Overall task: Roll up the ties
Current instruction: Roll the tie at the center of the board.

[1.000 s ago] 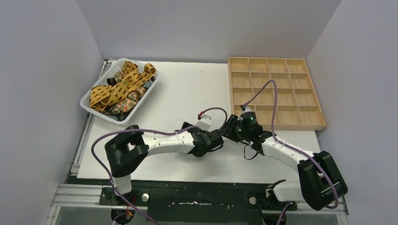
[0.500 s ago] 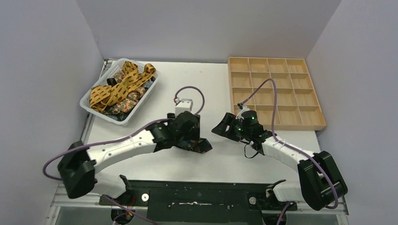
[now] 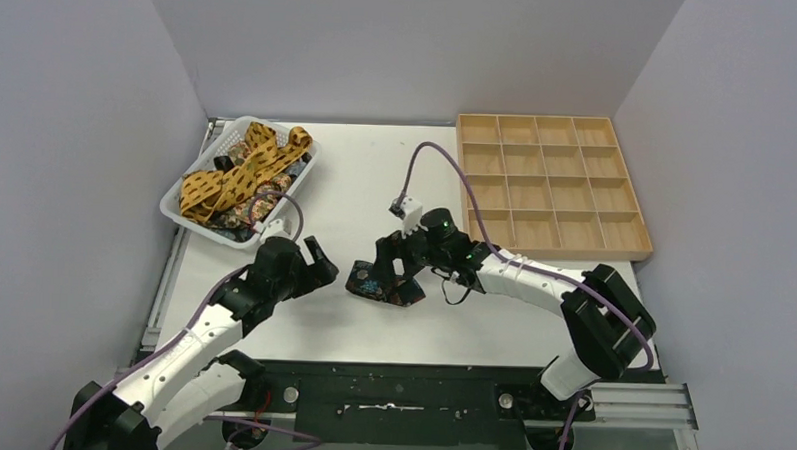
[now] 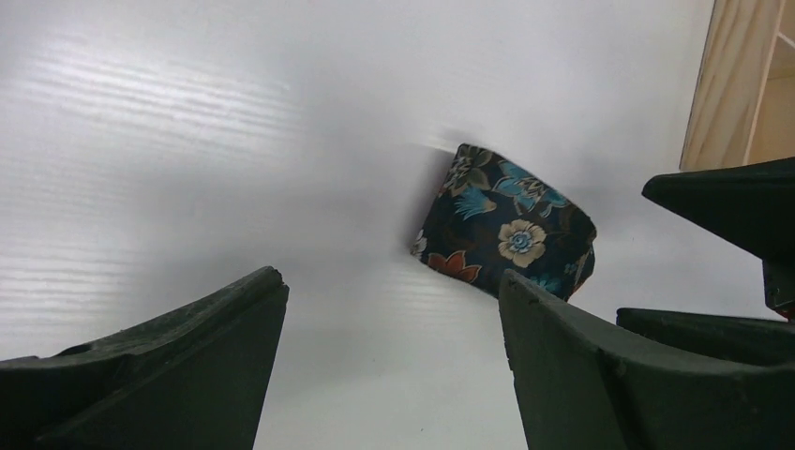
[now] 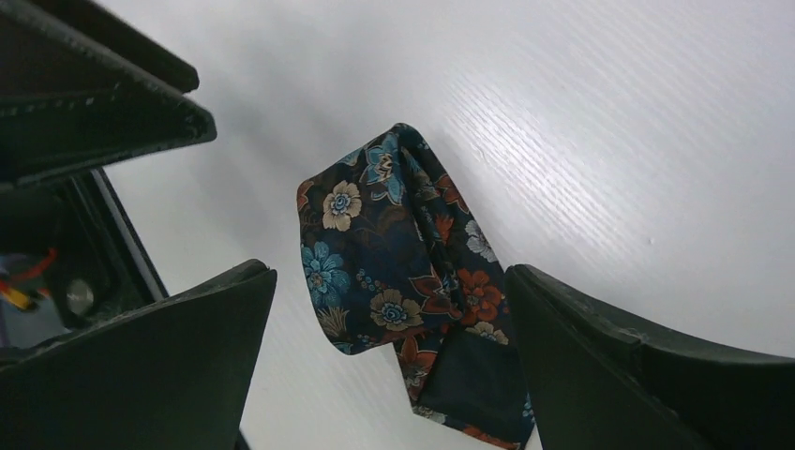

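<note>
A dark navy floral tie [image 3: 375, 283], rolled into a loose bundle, lies on the white table near its front middle. My right gripper [image 3: 391, 268] hangs over it, open wide. In the right wrist view the tie [image 5: 398, 272] lies between the spread fingers of that gripper [image 5: 389, 274], its plain dark end close to the right finger [image 5: 647, 375]. My left gripper [image 3: 313, 261] is open and empty, left of the bundle and apart from it. The left wrist view has the tie [image 4: 506, 234] ahead of the left gripper [image 4: 392, 279]. More ties [image 3: 238, 174], mustard-yellow and floral, fill the basket.
A white basket [image 3: 205, 161] stands at the back left of the table. A wooden tray [image 3: 574, 251] with several compartments sits at the back right; its edge [image 4: 741, 84] shows in the left wrist view. Purple cables loop above both arms.
My left arm has pulled back to the left, leaving the rolled tie on the table. My right gripper has moved left over the tie and opened wide.
</note>
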You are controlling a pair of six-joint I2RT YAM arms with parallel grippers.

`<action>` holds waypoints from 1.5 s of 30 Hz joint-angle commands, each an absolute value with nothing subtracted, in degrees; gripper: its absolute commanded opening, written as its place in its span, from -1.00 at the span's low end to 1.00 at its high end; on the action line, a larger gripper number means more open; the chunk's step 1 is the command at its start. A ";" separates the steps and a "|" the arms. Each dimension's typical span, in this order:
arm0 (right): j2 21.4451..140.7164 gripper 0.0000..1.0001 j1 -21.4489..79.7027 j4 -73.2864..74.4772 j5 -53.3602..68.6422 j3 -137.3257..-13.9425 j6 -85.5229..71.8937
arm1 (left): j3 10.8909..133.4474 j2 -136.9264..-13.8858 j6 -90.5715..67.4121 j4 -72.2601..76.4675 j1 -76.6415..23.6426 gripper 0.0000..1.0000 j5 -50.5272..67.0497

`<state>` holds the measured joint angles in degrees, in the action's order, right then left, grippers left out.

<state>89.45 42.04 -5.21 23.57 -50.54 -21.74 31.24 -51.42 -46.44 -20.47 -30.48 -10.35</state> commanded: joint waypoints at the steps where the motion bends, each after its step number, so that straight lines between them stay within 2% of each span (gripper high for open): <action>1: 88.50 1.00 44.94 -11.41 20.04 -50.45 -1.83 | 26.90 -45.87 -49.96 -16.33 -25.49 0.62 -0.18; 7: 91.54 1.00 47.74 -10.96 22.98 -52.80 10.54 | 23.35 -43.77 -51.34 -15.04 -22.42 0.62 3.34; 14: 96.83 1.00 51.00 -7.21 23.66 -56.31 15.23 | 23.90 -43.77 -50.55 -16.65 -22.24 0.62 3.25; 23: 98.92 1.00 51.38 -7.35 22.95 -56.97 15.36 | 22.94 -43.29 -50.88 -17.04 -22.04 0.62 3.62; 38: 92.19 1.00 54.10 -7.45 20.78 -57.69 10.59 | 22.87 -44.48 -51.13 -15.42 -21.92 0.62 4.04; 45: 96.42 1.00 55.38 -4.97 12.77 -57.79 11.61 | 22.70 -44.14 -51.20 -15.63 -21.88 0.62 4.22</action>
<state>94.50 54.85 -4.99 18.85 -56.21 10.92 23.05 -44.53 -50.89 -18.85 -22.33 3.36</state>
